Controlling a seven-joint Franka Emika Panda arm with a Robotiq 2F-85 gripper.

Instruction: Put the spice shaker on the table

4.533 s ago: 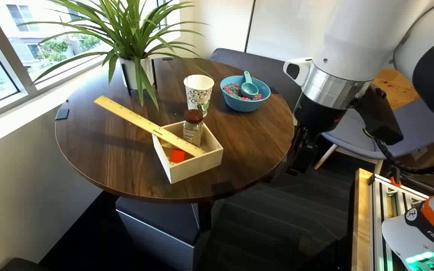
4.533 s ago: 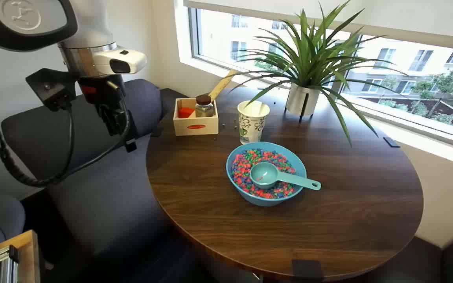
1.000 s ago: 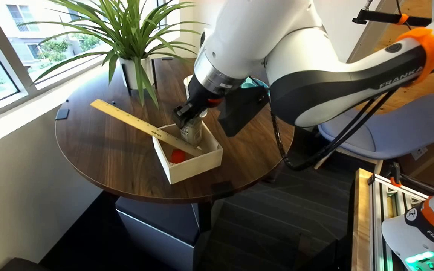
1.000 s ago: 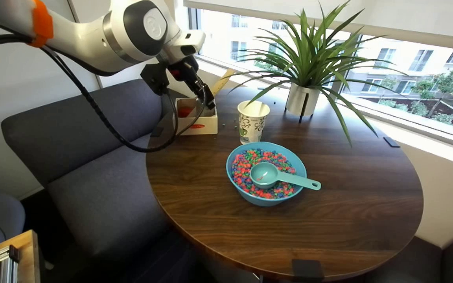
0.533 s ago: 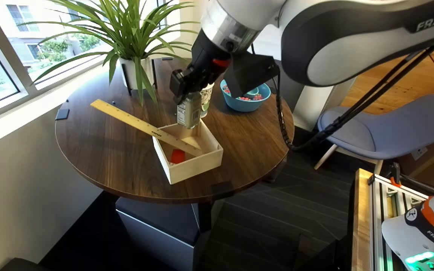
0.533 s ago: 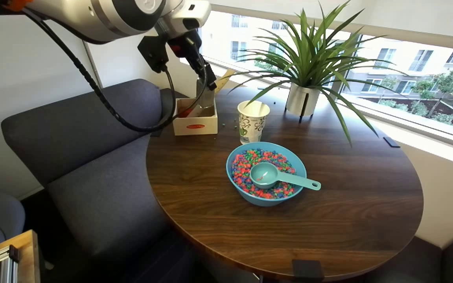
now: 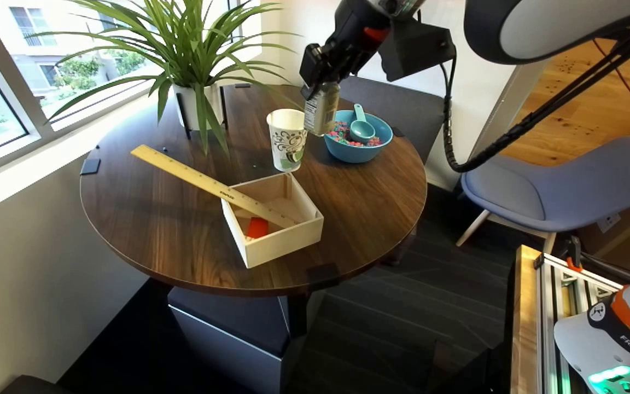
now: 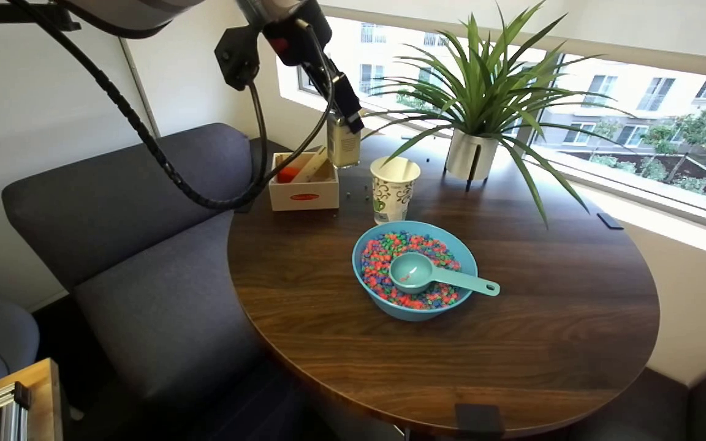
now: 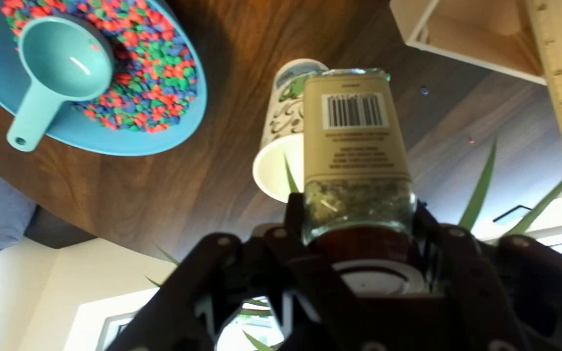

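Note:
The spice shaker [image 9: 354, 131], a small glass jar with a beige label and dark red-brown cap, hangs cap-up and slightly tilted in the air. My gripper [image 9: 359, 209] is shut on it near the cap, a finger on either side. In both exterior views the shaker [image 7: 321, 112] is clear of the round dark brown table [image 7: 184, 230] and outside the light wooden box [image 7: 285, 246]. From an exterior view the shaker [image 8: 345, 147] appears between the box and the paper cup [image 8: 393, 193]; the fingers cover its cap there.
A blue bowl [image 7: 353, 153] of coloured bits holds a teal scoop [image 8: 413, 275]. Across the box lies a yellow ruler [image 7: 205, 183], and an orange-red object [image 7: 258, 226] sits inside. A potted plant [image 8: 472, 156] stands by the window, its leaves reaching over the table.
Several seconds ago the shaker stood in the box with my gripper away from it. During the last second my gripper has lifted it out and carried it past the cup's side, towards the bowl.

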